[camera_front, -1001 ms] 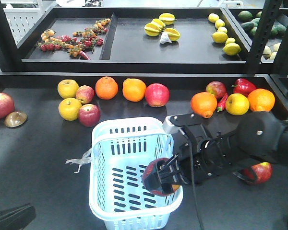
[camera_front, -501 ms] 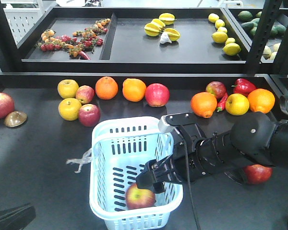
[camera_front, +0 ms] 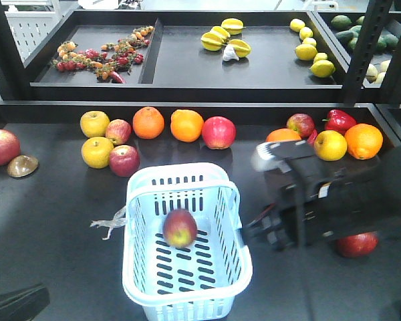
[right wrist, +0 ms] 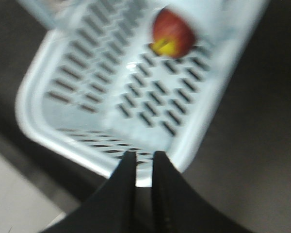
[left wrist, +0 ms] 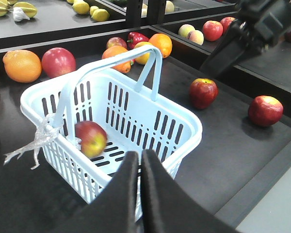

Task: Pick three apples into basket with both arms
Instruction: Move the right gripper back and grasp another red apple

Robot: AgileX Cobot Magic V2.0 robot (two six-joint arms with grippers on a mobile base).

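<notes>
Your right gripper point(right wrist: 144, 155) is hanging with its two black fingers drawn almost together. Only a narrow slit is showing between them, and nothing is sitting in it. In the front view it is hovering just outside the right rim of the basket point(camera_front: 180, 190), over the dark table point(camera_front: 53, 221). The right arm point(camera_front: 334, 197) behind it is looking blurred.

Your left gripper point(left wrist: 138, 154) is also carrying nothing, its fingers pressed nearly shut, and it is hanging over the bare table to the left of the basket.

One red-and-yellow apple point(camera_front: 180, 228) is lying inside the basket on the slotted floor, roughly mid-floor in the front view and clear of both grippers. It is showing slightly blurred, so you cannot tell whether it is settled. The basket is standing upright on the table with its hoop handles raised. The clear plastic strip point(camera_front: 110, 224) is trailing from its left side.

A second dark red apple point(left wrist: 202, 92) is sitting on the table to the right of the basket, partly hidden under the right arm in the front view. A third red apple point(left wrist: 265, 110) is resting farther right, well apart from the basket.

Along the back of the table, two oranges point(camera_front: 148, 122), two yellow apples point(camera_front: 95, 124) and a red pepper point(camera_front: 339, 120) are sitting among more fruit.
</notes>
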